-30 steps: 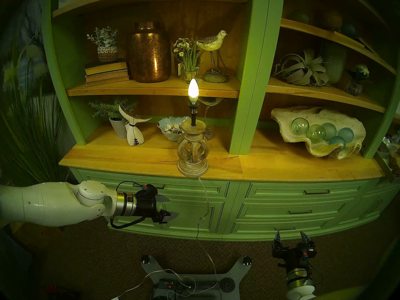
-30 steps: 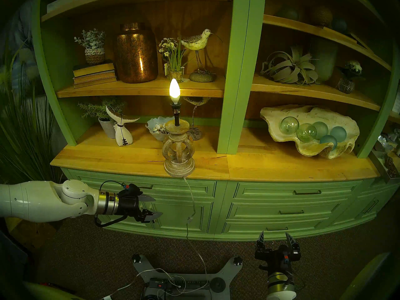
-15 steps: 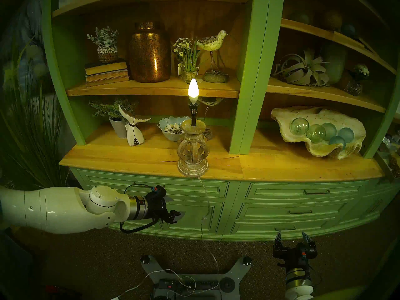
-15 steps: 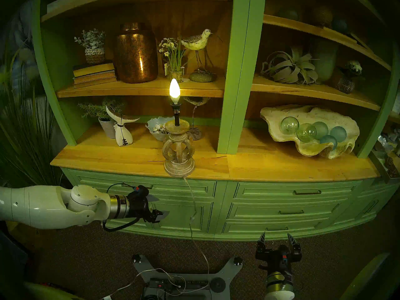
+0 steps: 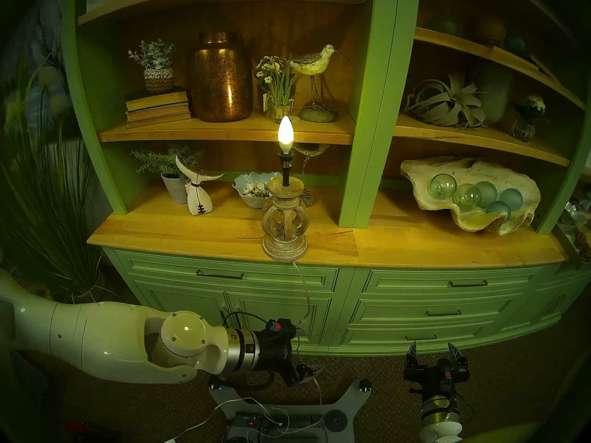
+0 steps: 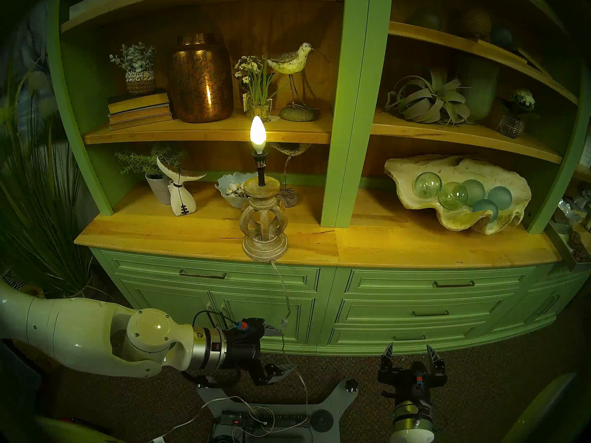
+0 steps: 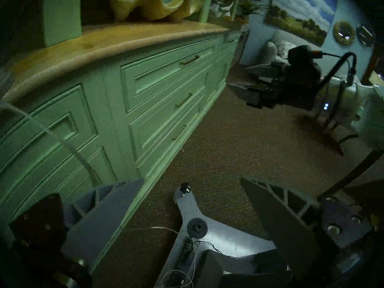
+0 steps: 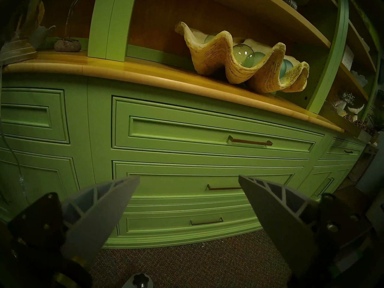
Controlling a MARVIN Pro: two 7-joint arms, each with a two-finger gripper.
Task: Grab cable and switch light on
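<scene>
While the light (image 5: pixel 285 134) glows at 12 o'clock on the table (image 5: pixel 192 231), the left hand (image 5: pixel 307 349), nearer than a second ago, stands open astride the cable (image 5: pixel 307 308) hanging before the cabinet (image 5: pixel 415 305). At 4 o'clock the right hand (image 5: pixel 432 353) gapes empty.
</scene>
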